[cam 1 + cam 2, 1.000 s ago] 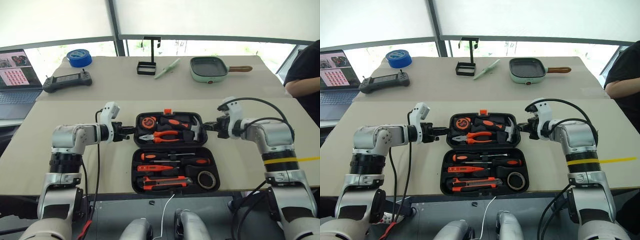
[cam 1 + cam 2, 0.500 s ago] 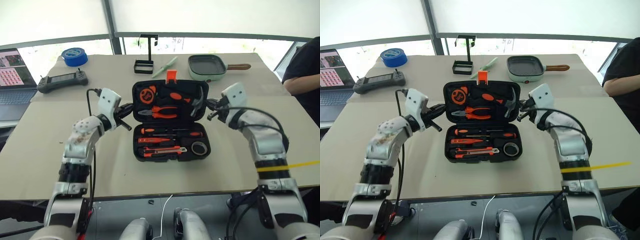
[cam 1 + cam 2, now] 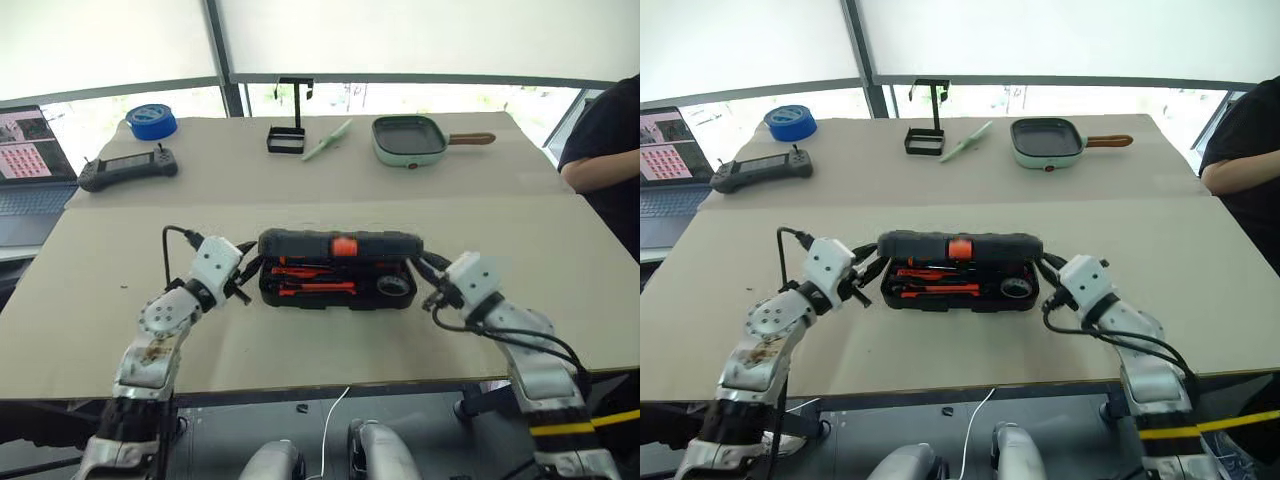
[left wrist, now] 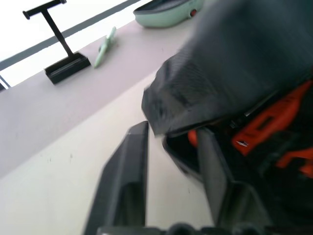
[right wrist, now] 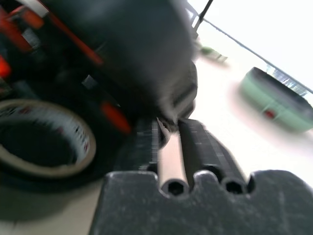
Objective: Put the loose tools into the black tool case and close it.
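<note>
One black tool case (image 3: 338, 246) mid-table, lid about halfway down, one small tape roll (image 3: 396, 287) inside. Two grippers: left gripper (image 4: 171, 161) at its 9 o'clock with fingers apart, right gripper (image 5: 171, 142) at 3, fingers slightly apart.

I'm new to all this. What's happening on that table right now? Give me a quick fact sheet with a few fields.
case: black tool case, lid about halfway down, a wide gap left at the front
inside: orange-handled tools and a small tape roll show through the gap
left gripper: at the case's left end, fingers apart
right gripper: at the case's right end, fingers slightly apart
far side of the table: blue tape roll, handheld controller, green pan
person: an arm at the table's right edge
</note>
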`<state>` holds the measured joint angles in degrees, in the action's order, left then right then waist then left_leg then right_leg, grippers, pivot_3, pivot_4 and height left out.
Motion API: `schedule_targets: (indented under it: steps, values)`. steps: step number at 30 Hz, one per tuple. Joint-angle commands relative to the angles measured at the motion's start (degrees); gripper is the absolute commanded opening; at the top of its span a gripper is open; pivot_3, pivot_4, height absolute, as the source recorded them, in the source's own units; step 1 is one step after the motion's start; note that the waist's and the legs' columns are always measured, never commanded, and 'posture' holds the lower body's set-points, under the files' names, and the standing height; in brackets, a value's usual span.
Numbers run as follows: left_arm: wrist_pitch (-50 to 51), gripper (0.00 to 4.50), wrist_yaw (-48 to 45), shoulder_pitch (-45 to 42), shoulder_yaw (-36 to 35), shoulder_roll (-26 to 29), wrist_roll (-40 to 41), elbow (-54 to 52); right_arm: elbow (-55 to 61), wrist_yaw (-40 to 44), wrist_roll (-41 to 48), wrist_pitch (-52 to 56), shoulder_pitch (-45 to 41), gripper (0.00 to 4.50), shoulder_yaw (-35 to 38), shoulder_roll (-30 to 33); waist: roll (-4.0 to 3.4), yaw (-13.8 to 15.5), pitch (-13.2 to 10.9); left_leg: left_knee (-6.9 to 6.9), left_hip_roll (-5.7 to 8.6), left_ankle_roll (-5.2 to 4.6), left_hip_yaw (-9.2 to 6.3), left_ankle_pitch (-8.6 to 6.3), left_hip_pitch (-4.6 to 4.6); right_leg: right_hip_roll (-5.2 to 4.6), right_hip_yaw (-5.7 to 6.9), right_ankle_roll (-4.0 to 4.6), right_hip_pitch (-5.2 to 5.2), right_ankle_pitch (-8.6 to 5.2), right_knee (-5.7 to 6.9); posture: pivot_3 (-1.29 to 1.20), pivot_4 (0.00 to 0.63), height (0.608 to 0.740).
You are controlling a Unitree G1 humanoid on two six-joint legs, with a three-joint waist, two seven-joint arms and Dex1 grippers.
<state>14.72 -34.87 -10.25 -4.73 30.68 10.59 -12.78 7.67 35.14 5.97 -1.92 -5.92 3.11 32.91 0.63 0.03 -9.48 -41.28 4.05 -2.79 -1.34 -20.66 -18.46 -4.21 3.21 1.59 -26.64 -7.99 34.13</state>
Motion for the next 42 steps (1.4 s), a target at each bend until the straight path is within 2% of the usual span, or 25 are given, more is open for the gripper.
schedule_targets:
  steps: [1, 2, 4, 5, 7, 9, 11, 12, 13, 15, 16, 22, 23, 26, 31, 33, 35, 39, 42]
  values:
    - [17.34, 3.17, -7.05, 3.14, -11.12, 8.73, 17.37, -13.76, 14.22, 7.95, 11.8, 10.19, 5.9, 2.06, 8.68, 8.0, 0.0, 0.15, -0.01, -0.01, 0.0, -0.03, 0.01, -0.01, -0.05, 0.0, -0.02, 0.0, -0.06, 0.0, 0.02, 0.0, 0.15, 0.74]
    - [22.52, 3.58, -9.59, 4.44, -14.14, 11.85, 22.65, -15.26, 16.82, 10.53, 15.08, 13.05, 8.48, 2.06, 10.48, 10.37, 0.01, 0.25, -0.01, 0.0, -0.01, -0.05, 0.01, -0.03, -0.06, 0.0, -0.01, -0.01, -0.07, 0.0, -0.01, 0.0, 0.15, 0.74]
    - [28.34, 3.58, -14.67, 6.13, -18.02, 17.7, 28.42, -14.38, 19.97, 15.65, 18.95, 15.9, 13.31, 2.06, 12.25, 14.43, 0.0, 0.41, -0.01, 0.07, -0.02, -0.1, -0.01, -0.06, 0.04, 0.03, 0.01, -0.05, 0.03, -0.06, -0.04, 0.0, 0.15, 0.74]
    - [29.72, 3.58, -17.14, 6.15, -17.79, 20.66, 28.81, -12.12, 20.73, 17.73, 19.81, 16.96, 15.1, 2.06, 11.96, 16.12, 0.0, 0.48, 0.0, 0.13, -0.04, -0.12, -0.02, -0.07, 0.19, 0.07, 0.02, -0.08, 0.17, -0.11, -0.08, 0.0, 0.15, 0.74]
    - [26.3, 3.58, -20.73, 4.63, -14.86, 24.04, 25.49, -6.85, 21.34, 20.7, 20.07, 17.08, 17.0, 2.06, 10.59, 18.09, 0.02, 0.62, 0.0, 0.29, -0.03, -0.3, -0.02, -0.19, 0.62, 0.1, 0.0, -0.42, 0.57, -0.41, -0.08, 0.0, 0.15, 0.74]
    - [19.9, 3.58, -21.85, -1.32, -7.8, 25.05, 18.25, 1.64, 21.41, 22.77, 19.67, 18.24, 16.94, 2.06, 7.88, 19.38, 0.01, 0.86, 0.0, 0.32, 0.05, -0.38, 0.07, -0.23, 0.67, 0.05, -0.02, -0.59, 0.6, -0.52, -0.05, 0.0, 0.15, 0.74]
    - [13.73, 3.61, -22.27, -8.42, -1.93, 24.08, 12.21, 9.67, 21.1, 23.7, 18.55, 18.44, 15.69, 1.54, 5.25, 19.88, 0.08, 1.25, -0.01, 0.29, 0.07, -0.38, 0.11, -0.22, 0.65, 0.07, -0.02, -0.56, 0.61, -0.5, -0.03, 0.0, 0.15, 0.74]
    - [10.62, 3.61, -22.83, -12.69, 1.02, 22.9, 9.35, 14.39, 20.73, 23.93, 17.92, 18.44, 14.54, 1.45, 3.85, 19.85, 0.17, 1.31, -0.03, 0.24, 0.08, -0.37, 0.11, -0.22, 0.65, 0.03, 0.0, -0.53, 0.64, -0.47, -0.03, 0.0, 0.15, 0.74]
    - [6.15, 3.34, -23.73, -17.93, 4.58, 20.79, 5.94, 20.1, 20.23, 24.36, 16.65, 18.33, 12.94, 1.02, 1.72, 19.93, 0.24, 1.34, -0.02, 0.24, 0.08, -0.35, 0.12, -0.21, 0.6, 0.01, -0.01, -0.2, 0.6, -0.27, -0.05, 0.0, 0.15, 0.74]
    - [-1.99, 2.89, -24.97, -27.81, 11.25, 15.73, -0.62, 31.56, 18.75, 24.55, 13.88, 18.0, 9.06, 0.38, -2.53, 19.31, 0.36, 1.62, 0.04, 0.2, 0.12, -0.34, 0.13, -0.2, 0.58, -0.03, 0.01, -0.13, 0.56, -0.22, -0.04, 0.0, 0.15, 0.74]
    - [-5.95, 2.44, -24.8, -31.32, 13.39, 13.54, -3.34, 36.46, 18.08, 24.31, 12.92, 18.26, 7.48, 0.02, -4.1, 18.9, 0.38, 1.63, 0.07, 0.13, 0.13, -0.34, 0.13, -0.2, 0.5, -0.03, 0.07, -0.13, 0.51, -0.2, -0.05, 0.0, 0.15, 0.74]
    - [-24.47, 0.29, -20.05, -45.19, 20.61, 2.88, -14.8, 61.14, 13.44, 23.32, 7.34, 17.87, 0.21, 0.0, -10.85, 15.92, 0.47, 0.79, 0.08, -0.31, 0.15, -0.36, 0.03, -0.21, -0.09, -0.08, 0.56, -0.18, 0.27, -0.15, -0.06, 0.0, 0.15, 0.74]
    - [-26.74, 0.11, -18.45, -46.72, 21.28, 1.74, -16.44, 64.19, 12.72, 23.26, 6.75, 17.78, -0.54, 0.0, -11.5, 15.51, 0.49, 0.59, 0.07, -0.38, 0.16, -0.37, 0.03, -0.22, -0.16, -0.06, 0.65, -0.19, 0.26, -0.14, -0.09, 0.0, 0.15, 0.74]
    - [-30.53, 0.11, -14.58, -50.52, 22.51, -1.23, -20.09, 71.39, 10.94, 23.16, 5.01, 17.5, -2.35, 0.0, -13.04, 14.52, 0.5, 0.52, 0.06, -0.47, 0.15, -0.38, 0.01, -0.22, -0.32, -0.1, 0.65, -0.21, 0.16, -0.13, -0.07, 0.0, 0.15, 0.74]
    - [-39.63, 0.11, -18.1, -51.83, 24.54, -3.17, -23.22, 74.91, 7.05, 20.37, 2.46, 17.96, -6.67, 0.0, -13.3, 11.73, 0.5, 0.69, 0.06, -0.58, 0.14, -0.37, -0.03, -0.22, -0.28, -0.22, 0.54, -0.21, 0.16, -0.12, -0.04, 0.0, 0.15, 0.74]
    - [-44.04, 0.11, -27.51, -49.4, 24.07, -1.92, -20.07, 71.81, 3.76, 19.82, 1.14, 16.51, -8.21, 0.0, -12.05, 12.28, 0.51, 0.78, 0.05, -0.58, 0.11, -0.37, -0.07, -0.22, -0.26, -0.21, 0.51, -0.21, 0.17, -0.12, -0.02, 0.0, 0.15, 0.74]
    - [-46.65, 0.11, -33.02, -47.52, 23.93, -0.85, -18.51, 69.24, 0.1, 19.37, -0.22, 14.8, -9.78, 0.0, -11.24, 12.8, 0.49, 0.74, 0.06, -0.59, 0.11, -0.38, -0.02, -0.22, -0.26, -0.22, 0.52, -0.21, 0.13, -0.12, -0.02, 0.0, 0.15, 0.74]
    - [-45.06, 0.11, -38.83, -44.07, 22.77, -0.08, -14.94, 62.36, -6.35, 19.2, -2.78, 10.84, -12.52, 0.0, -11.04, 13.52, 0.49, 0.86, 0.06, -0.62, 0.16, -0.43, -0.02, -0.24, -0.3, -0.22, 0.58, -0.27, 0.15, -0.08, -0.08, 0.0, 0.15, 0.74]
    - [-41.06, 0.11, -39.9, -42.96, 20.54, 1.04, -12.48, 57.08, -6.84, 21.49, -1.82, 10.08, -12.48, 0.0, -10.45, 14.4, 0.49, 0.94, 0.06, -0.62, 0.15, -0.44, -0.04, -0.24, -0.33, -0.21, 0.58, -0.27, 0.14, -0.08, -0.07, 0.0, 0.15, 0.74]
